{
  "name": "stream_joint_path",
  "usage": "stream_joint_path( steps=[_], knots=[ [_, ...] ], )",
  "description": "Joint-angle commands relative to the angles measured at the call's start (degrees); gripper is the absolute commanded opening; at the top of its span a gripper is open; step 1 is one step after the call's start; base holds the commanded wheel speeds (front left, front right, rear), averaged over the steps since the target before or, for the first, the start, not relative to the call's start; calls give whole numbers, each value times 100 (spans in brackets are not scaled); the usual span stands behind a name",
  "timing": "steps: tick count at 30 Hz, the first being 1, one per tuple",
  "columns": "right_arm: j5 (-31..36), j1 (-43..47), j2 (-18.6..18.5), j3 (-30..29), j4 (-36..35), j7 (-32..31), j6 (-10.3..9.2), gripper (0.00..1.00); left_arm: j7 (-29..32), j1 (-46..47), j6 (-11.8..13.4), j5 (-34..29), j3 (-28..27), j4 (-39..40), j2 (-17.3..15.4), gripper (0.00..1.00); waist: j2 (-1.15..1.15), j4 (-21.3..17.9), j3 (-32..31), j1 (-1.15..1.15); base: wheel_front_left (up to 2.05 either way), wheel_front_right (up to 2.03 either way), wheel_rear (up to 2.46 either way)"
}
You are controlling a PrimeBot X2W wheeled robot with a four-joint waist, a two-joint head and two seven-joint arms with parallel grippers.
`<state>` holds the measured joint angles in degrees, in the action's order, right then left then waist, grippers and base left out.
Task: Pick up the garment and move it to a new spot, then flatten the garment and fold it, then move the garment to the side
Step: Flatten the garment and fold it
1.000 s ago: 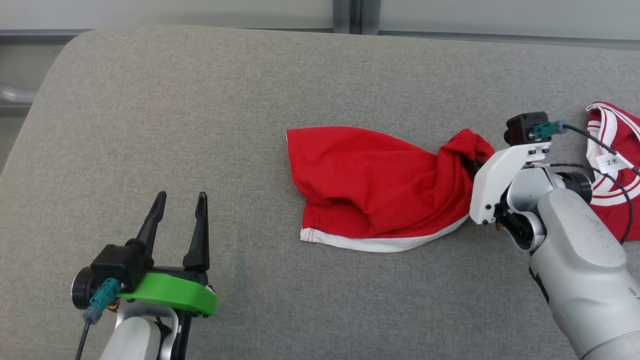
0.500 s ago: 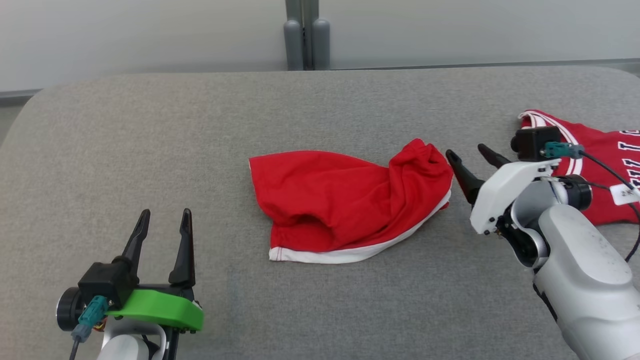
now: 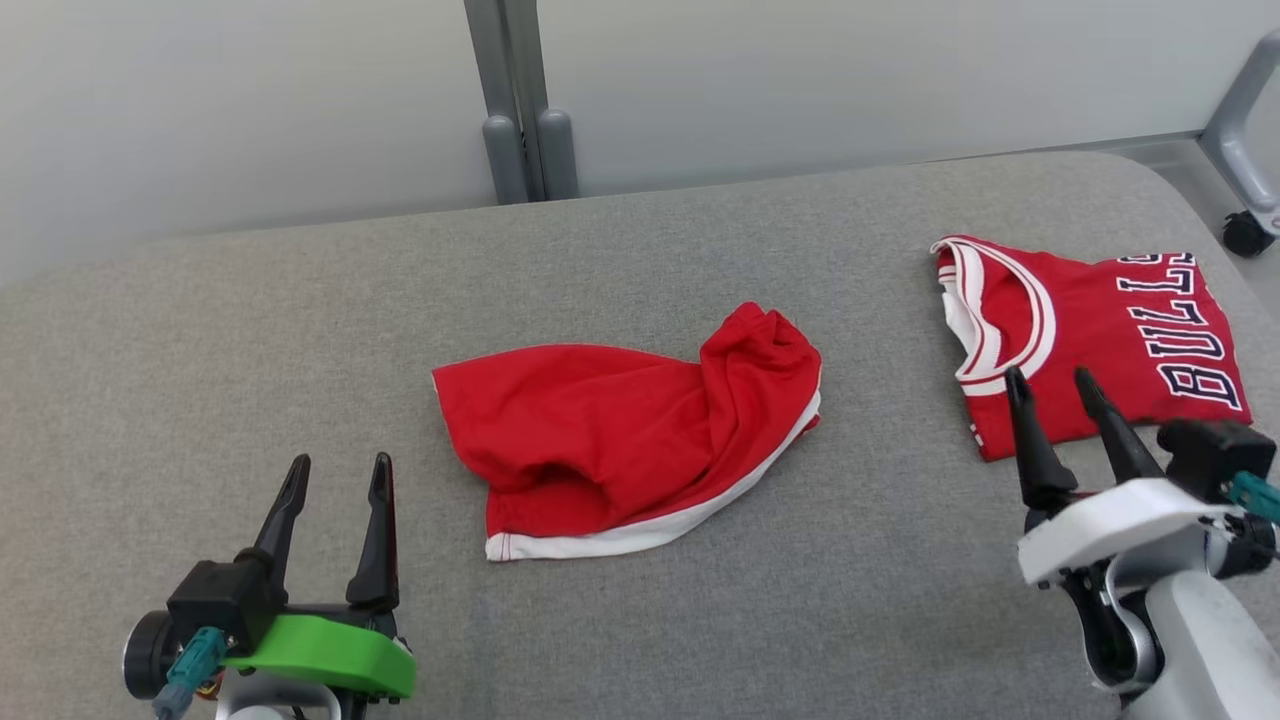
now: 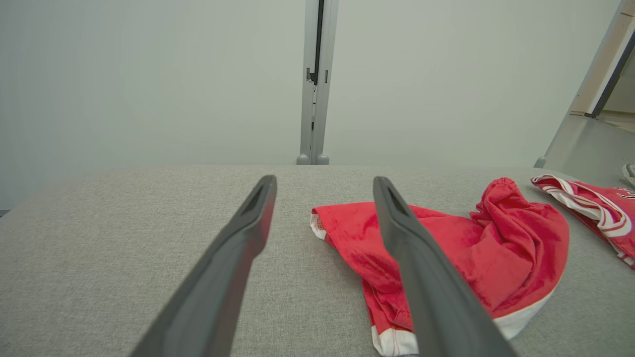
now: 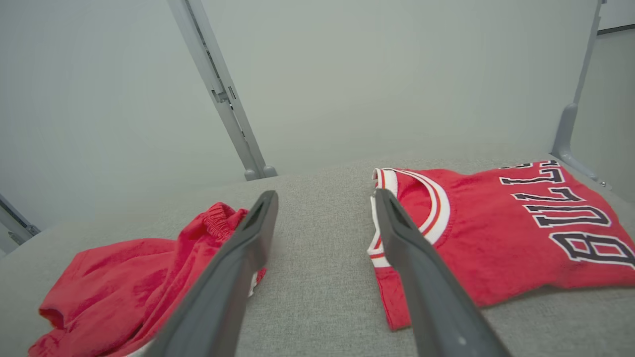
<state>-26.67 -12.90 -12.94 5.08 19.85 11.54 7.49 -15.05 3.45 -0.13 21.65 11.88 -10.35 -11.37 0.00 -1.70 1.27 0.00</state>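
The garment (image 3: 620,440) is a pair of red shorts with a white hem. It lies crumpled in the middle of the grey padded table (image 3: 300,300), its right end bunched up; nothing touches it. It also shows in the left wrist view as the garment (image 4: 506,248) and in the right wrist view as the garment (image 5: 124,277). My left gripper (image 3: 340,462) stands open and empty at the lower left, left of the shorts, as the left gripper (image 4: 325,179) shows. My right gripper (image 3: 1048,375) is open and empty at the lower right, its tips over the near edge of a red jersey; the right gripper (image 5: 326,192) points between both cloths.
A folded red jersey (image 3: 1100,340) with dark lettering and a white-striped neckline lies flat at the table's right, seen too as the jersey (image 5: 496,238). Behind the table is a pale wall with a grey post (image 3: 520,150). A caster wheel (image 3: 1245,235) stands past the far right corner.
My right gripper has opened, let go of the garment's bunched right end and drawn back to the lower right. The head camera has tilted and turned. My left gripper has moved a little, still open.
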Motion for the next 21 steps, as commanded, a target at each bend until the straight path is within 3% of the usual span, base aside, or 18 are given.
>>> stream_joint_path(
  steps=[1, 7, 21],
  knots=[
    [59, 160, 53, -106, -97, 91, 0, 100, -15, -87, 27, 35, -3, 16, -9, 100, 0, -52, -69, 0, 0, 0, 0],
    [282, 576, 258, -355, -459, 226, 0, 100, -9, -181, 69, 64, 3, 87, -23, 100, 0, -91, -82, 0, 0, 0, 0],
    [502, 526, 367, -341, -724, 112, 0, 100, 52, -19, 112, 68, 56, 131, -101, 100, 0, -86, -3, 0, 0, 0, 0]
  ],
)
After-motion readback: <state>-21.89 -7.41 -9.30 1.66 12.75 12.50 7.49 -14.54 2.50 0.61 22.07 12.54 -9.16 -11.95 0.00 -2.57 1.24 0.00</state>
